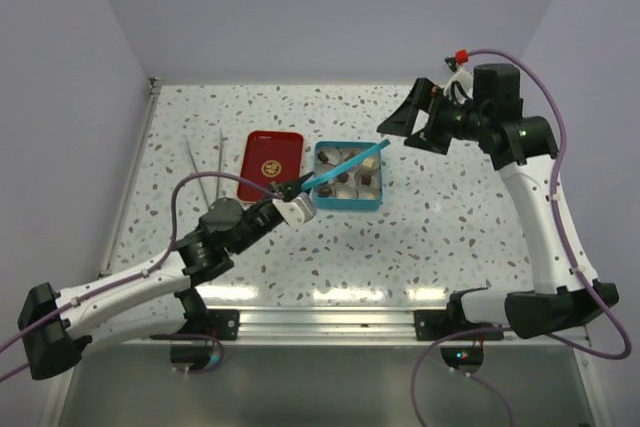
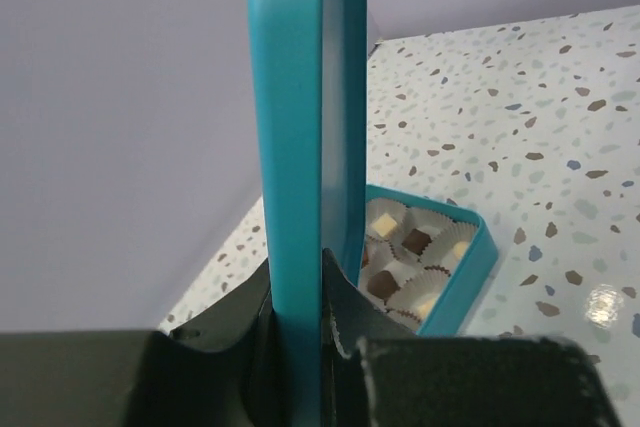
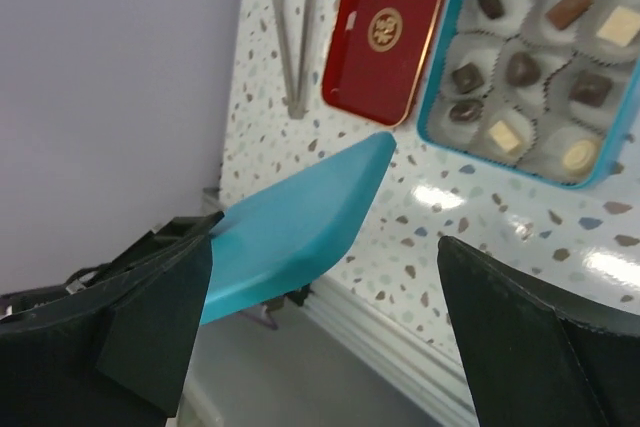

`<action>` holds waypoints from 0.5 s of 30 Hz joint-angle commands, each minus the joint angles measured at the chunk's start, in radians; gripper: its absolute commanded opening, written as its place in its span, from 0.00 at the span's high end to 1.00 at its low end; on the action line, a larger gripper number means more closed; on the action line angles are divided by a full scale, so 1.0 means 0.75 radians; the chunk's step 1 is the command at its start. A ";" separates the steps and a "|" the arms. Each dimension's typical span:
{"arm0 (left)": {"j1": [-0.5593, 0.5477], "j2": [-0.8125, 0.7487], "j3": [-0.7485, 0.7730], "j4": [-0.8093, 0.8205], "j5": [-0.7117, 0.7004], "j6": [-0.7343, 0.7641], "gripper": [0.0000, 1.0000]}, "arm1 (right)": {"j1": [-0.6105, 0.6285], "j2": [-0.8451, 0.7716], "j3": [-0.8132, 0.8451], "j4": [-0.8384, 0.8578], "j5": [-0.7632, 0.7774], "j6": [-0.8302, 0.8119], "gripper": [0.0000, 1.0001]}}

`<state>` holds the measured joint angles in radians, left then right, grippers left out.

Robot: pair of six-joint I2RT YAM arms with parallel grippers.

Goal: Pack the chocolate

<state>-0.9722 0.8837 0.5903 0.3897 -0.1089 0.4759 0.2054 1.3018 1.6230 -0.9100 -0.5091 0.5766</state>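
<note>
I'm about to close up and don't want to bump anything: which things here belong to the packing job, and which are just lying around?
Part of the job:
chocolate, seated in the teal tin
teal lid, clamped on edge in the left gripper
right gripper, open at the lid's far end

Lying about, left of the tin:
red tray
metal tongs

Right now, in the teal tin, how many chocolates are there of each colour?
Dark brown chocolates: 5
Lighter brown chocolate: 1
Cream chocolates: 3
Total in the teal tin: 9
</note>
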 commanded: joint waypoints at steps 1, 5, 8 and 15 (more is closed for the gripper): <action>-0.015 -0.031 0.131 -0.049 -0.012 0.228 0.96 | -0.043 0.003 0.004 -0.008 -0.362 0.072 0.02; -0.027 -0.102 0.101 -0.033 0.063 0.296 0.96 | -0.063 -0.003 -0.020 -0.055 -0.393 0.037 0.02; -0.049 -0.129 0.094 -0.065 0.076 0.351 0.96 | -0.063 -0.011 -0.082 -0.018 -0.430 0.072 0.02; -0.135 -0.164 0.078 -0.106 0.098 0.488 0.96 | -0.063 -0.024 -0.256 0.152 -0.581 0.213 0.04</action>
<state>-1.0397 0.7822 0.6376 0.2905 -0.0463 0.7544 0.1616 1.3022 1.4548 -0.8764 -0.8333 0.6617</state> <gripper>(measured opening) 0.193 0.968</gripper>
